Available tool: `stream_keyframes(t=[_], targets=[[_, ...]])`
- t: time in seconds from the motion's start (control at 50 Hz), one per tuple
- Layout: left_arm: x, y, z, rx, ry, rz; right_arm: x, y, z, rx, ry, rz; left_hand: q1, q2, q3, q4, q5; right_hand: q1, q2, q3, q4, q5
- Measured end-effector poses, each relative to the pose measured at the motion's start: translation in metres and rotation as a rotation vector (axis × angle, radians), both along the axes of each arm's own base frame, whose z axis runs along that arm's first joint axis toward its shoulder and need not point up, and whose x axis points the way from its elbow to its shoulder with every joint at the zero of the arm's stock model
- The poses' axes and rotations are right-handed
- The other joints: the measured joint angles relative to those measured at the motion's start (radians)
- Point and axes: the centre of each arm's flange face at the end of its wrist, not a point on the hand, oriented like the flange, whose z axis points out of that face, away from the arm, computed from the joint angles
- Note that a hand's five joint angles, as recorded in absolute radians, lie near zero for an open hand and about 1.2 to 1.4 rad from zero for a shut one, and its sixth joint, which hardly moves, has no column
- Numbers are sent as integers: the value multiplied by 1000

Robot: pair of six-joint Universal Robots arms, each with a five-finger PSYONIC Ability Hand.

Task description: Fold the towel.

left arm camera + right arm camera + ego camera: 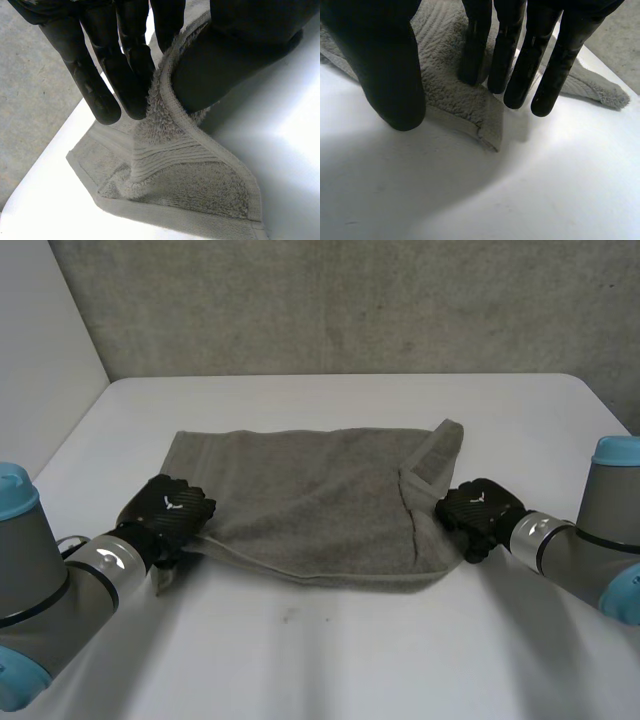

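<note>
Head view: towel (310, 500) on table (330, 660)

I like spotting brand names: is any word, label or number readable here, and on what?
No readable words or numbers anywhere.
Left hand, back: small white mark, too small to read.
Right hand, back: same kind of mark, too small to read.
Towel: no label visible.

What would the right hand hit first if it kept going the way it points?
The towel: fingers of the right hand touch its right edge, so it would likely push into cloth.
</note>
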Motion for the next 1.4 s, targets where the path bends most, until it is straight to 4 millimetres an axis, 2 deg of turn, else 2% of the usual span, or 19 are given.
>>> stream_keyframes(t=[0.14, 0.52, 0.66, 0.74, 0.78, 0.9, 1.02, 1.12, 1.14, 1.18, 1.2, 1.24, 1.28, 1.36, 1.4], targets=[[0, 0, 0, 0, 0, 0, 1, -6, 2, -25, 0, -8, 0, 0, 0, 0, 0, 0, 4, 2, 2, 1], [0, 0, 0, 1, 0, 0, 18, -12, 1, -63, 1, 18, 0, 0, 0, 0, 0, 14, 39, 37, 38, 31], [0, 0, 0, 1, -1, 0, 21, -15, 4, -75, -4, 7, 0, 0, 0, 0, 0, 220, 264, 264, 266, 261], [0, 0, 0, 1, -1, 1, 22, -16, 5, -68, -21, -2, 0, 0, 0, 0, 0, 233, 283, 280, 283, 278], [0, 0, 0, 1, 0, 1, 23, -17, 5, -63, -29, -6, 0, 0, 0, 0, 0, 298, 390, 390, 399, 392], [0, 0, 0, 0, 0, 1, 24, -17, 4, -49, -46, -13, 0, 0, 0, 0, 0, 298, 407, 413, 423, 413], [1, 0, 0, 2, -1, 2, 23, -18, 13, -44, -66, -25, 0, 0, 0, 0, 0, 298, 407, 413, 423, 415], [1, 0, 0, 3, -1, 3, 20, -15, 29, -20, -89, -45, 0, 0, 0, 0, 0, 298, 407, 413, 423, 417], [1, 0, 0, 3, -1, 3, 17, -10, 46, 0, -92, -54, 0, 0, 0, 0, 0, 298, 407, 413, 423, 418], [0, 0, 0, 2, -1, 2, 14, -6, 59, 11, -89, -62, 0, 0, 0, 0, 0, 298, 407, 413, 423, 419], [0, 1, 0, 0, -1, 1, 9, -2, 72, 15, -85, -71, 0, 0, 0, 0, 0, 298, 407, 413, 423, 419], [0, 1, 1, -1, -1, 0, 6, 0, 78, 20, -80, -77, 0, 0, 0, 0, 0, 298, 407, 413, 423, 419], [-1, 2, 2, -5, 1, -4, -8, 9, 104, 30, -51, -99, 0, 0, 0, 0, 0, 298, 407, 413, 423, 419], [-2, 4, 4, -8, 3, -9, -24, 24, 122, 55, 25, -114, -21, -53, -52, -54, -39, 298, 407, 413, 423, 420], [-2, 5, 3, -6, 3, -9, -33, 34, 125, 75, 88, -121, -150, -169, -167, -169, -152, 298, 407, 413, 423, 421]])
